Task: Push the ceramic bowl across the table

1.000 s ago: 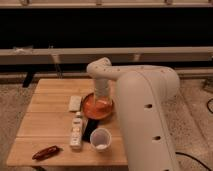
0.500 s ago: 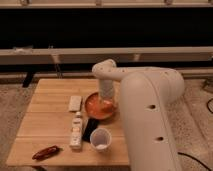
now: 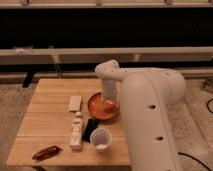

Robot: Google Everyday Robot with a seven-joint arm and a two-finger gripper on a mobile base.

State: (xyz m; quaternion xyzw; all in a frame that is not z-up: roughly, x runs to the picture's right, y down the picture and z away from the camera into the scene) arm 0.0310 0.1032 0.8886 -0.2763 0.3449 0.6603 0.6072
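The ceramic bowl (image 3: 103,106) sat on the table (image 3: 50,92) a little toward three o'clock of the middle, close to the far half of the plank top. The end effector (image 3: 110,101) had come down at the bowl's three o'clock side, seemingly inside or against the rim; the wrist hid the contact, and whether its fingers were spread or pressed together could not be told.

The step in hand looked like the push itself. To do it well, the end effector would need to stay low against the bowl's wall, so that the glossy rim did not slip under or past it, and to drive through the bowl's middle so that it slid straight rather than spun. A slow, steady stroke would suit a shallow bowl on wood.

Just beside the bowl at seven o'clock lay a dark flat object (image 3: 90,128), near enough to be struck on a push that way. A small translucent cup (image 3: 100,139) stood at six o'clock, near the front edge. A white bottle (image 3: 76,131) lay at eight o'clock, beyond the dark object. A pale rectangular block (image 3: 75,103) lay at nine o'clock, directly in the line of a push toward the left side of the table. A reddish-brown packet (image 3: 46,152) lay well apart at the front corner. The bowl was moving away from the block.
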